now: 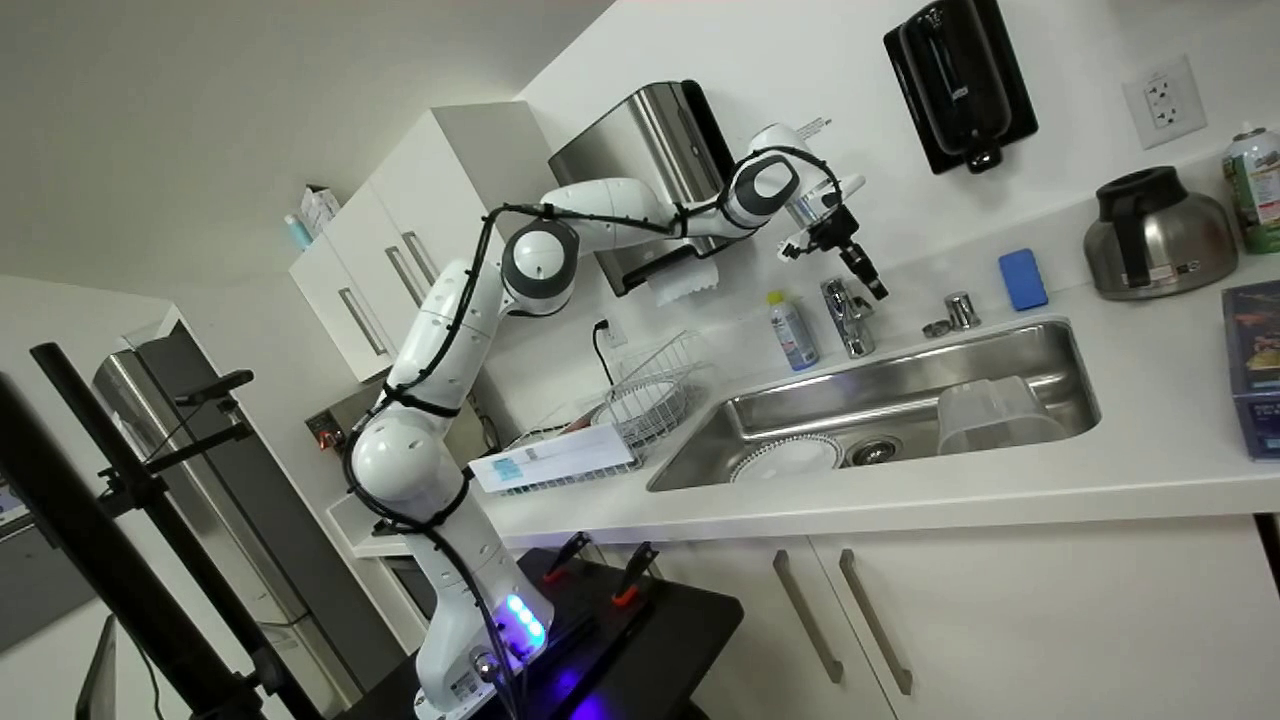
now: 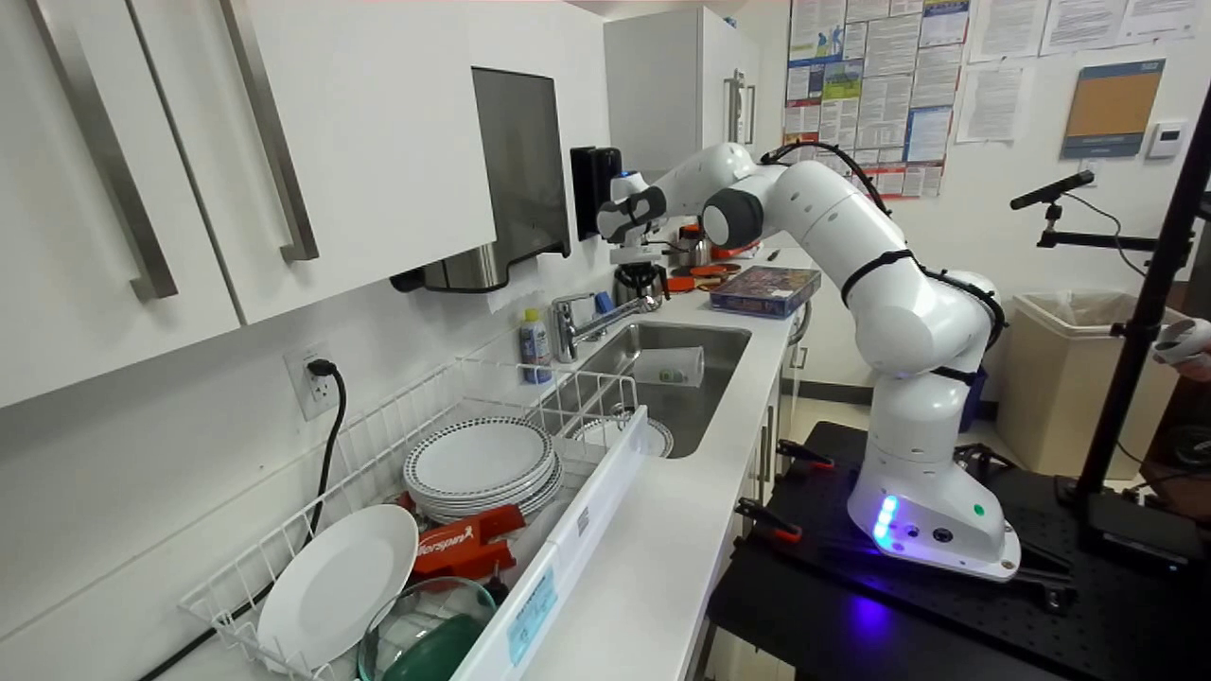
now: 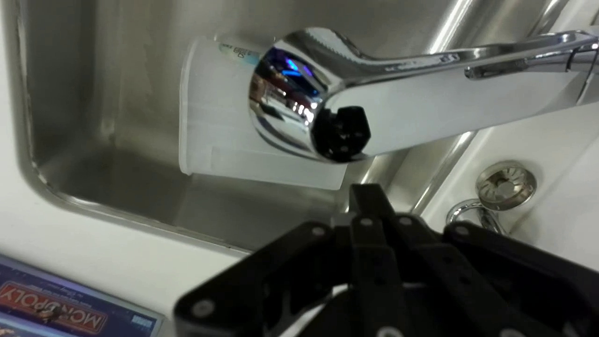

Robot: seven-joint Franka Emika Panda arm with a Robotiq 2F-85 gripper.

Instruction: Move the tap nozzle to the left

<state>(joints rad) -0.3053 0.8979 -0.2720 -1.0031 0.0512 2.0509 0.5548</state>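
Observation:
The tap nozzle (image 3: 421, 89) is a shiny silver spout with a rounded head, large in the wrist view and reaching in from the right over the sink. It also shows in both exterior views (image 1: 848, 322) (image 2: 610, 320), standing at the sink's back edge. My gripper (image 3: 369, 201) is black, with its fingers together and nothing seen between them. Its tips lie just below the spout's head in the wrist view. In the exterior views the gripper (image 1: 876, 288) (image 2: 662, 289) is beside the spout's end. Whether it touches the spout I cannot tell.
The steel sink (image 1: 700, 455) holds a clear plastic container (image 3: 224, 117) and a white plate (image 1: 790, 458). A yellow-capped bottle (image 2: 535, 345) stands beside the tap. A dish rack (image 2: 454, 374), a paper towel dispenser (image 2: 520, 161) and a Monopoly box (image 3: 61, 304) are nearby.

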